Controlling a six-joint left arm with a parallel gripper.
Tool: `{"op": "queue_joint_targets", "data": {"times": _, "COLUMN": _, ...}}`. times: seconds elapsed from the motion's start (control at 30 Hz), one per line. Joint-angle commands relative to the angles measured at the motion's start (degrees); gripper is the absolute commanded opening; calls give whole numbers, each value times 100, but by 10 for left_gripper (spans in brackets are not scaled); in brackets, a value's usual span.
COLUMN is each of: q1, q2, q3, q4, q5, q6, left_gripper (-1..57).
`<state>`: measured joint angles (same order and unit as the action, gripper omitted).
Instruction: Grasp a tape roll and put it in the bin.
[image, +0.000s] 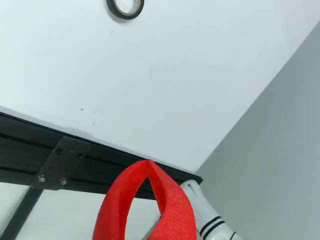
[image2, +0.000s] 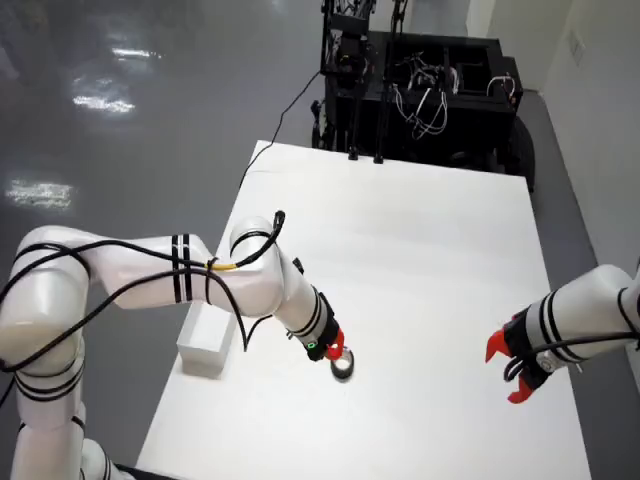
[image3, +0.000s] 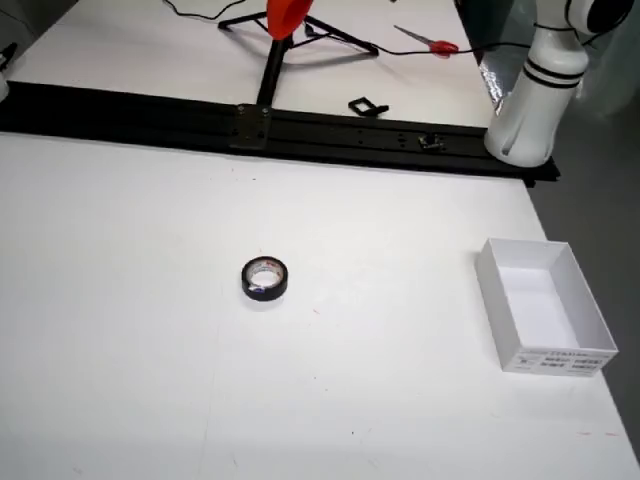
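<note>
Because the red gripper shows its two fingers pressed tip to tip on nothing in the view that rides on it, you need to part them before any descent; come down closed and you will likely shove the tape roll across the table instead of straddling it. In that riding view the roll lies flat, well ahead of the fingertips, with the black rail close beneath them. The view across the table shows the roll alone, nothing touching it. The view from above, though, shows a white arm with its red tip right at the roll, and there I cannot tell how the fingers stand; settle which view you trust, or you may misjudge the reach. Further right in the view across the table, the bin stands well apart from both roll and gripper. It is white on white with upright walls, so a low carry could clip the rim; a release short of it would drop the roll outside; let go tilted, and the roll may run off on its edge.
</note>
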<state>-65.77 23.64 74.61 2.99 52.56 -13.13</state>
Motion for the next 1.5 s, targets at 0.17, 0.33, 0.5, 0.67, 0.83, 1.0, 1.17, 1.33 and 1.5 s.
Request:
{"op": "queue_joint_targets", "data": {"times": 0.17, "q1": 240, "q2": 0, "q3": 0, "q4": 27, "q5": -237, "q6": -436, "left_gripper": -3}}
{"op": "queue_joint_targets", "data": {"times": 0.33, "q1": 267, "q2": 0, "q3": 0, "q4": 27, "q5": -237, "q6": -462, "left_gripper": -3}}
{"op": "queue_joint_targets", "data": {"times": 0.5, "q1": 425, "q2": 35, "q3": 0, "q4": 35, "q5": -307, "q6": -735, "left_gripper": 17}}
{"op": "queue_joint_targets", "data": {"times": 0.67, "q1": 618, "q2": 404, "q3": -26, "q4": 44, "q5": -562, "q6": -989, "left_gripper": 48}}
{"op": "queue_joint_targets", "data": {"times": 0.83, "q1": 838, "q2": 1529, "q3": -553, "q4": 53, "q5": -474, "q6": -1367, "left_gripper": 141}}
{"op": "queue_joint_targets", "data": {"times": 1.0, "q1": 820, "q2": 2760, "q3": -1714, "q4": 53, "q5": -202, "q6": -1236, "left_gripper": 182}}
{"op": "queue_joint_targets", "data": {"times": 1.17, "q1": 1014, "q2": 3287, "q3": -2285, "q4": 53, "q5": -263, "q6": -1323, "left_gripper": 178}}
{"op": "queue_joint_targets", "data": {"times": 1.33, "q1": 1277, "q2": 3647, "q3": -2364, "q4": 44, "q5": -404, "q6": -1403, "left_gripper": 178}}
{"op": "queue_joint_targets", "data": {"times": 1.5, "q1": 1444, "q2": 4060, "q3": -2592, "q4": 53, "q5": -545, "q6": -1411, "left_gripper": 178}}
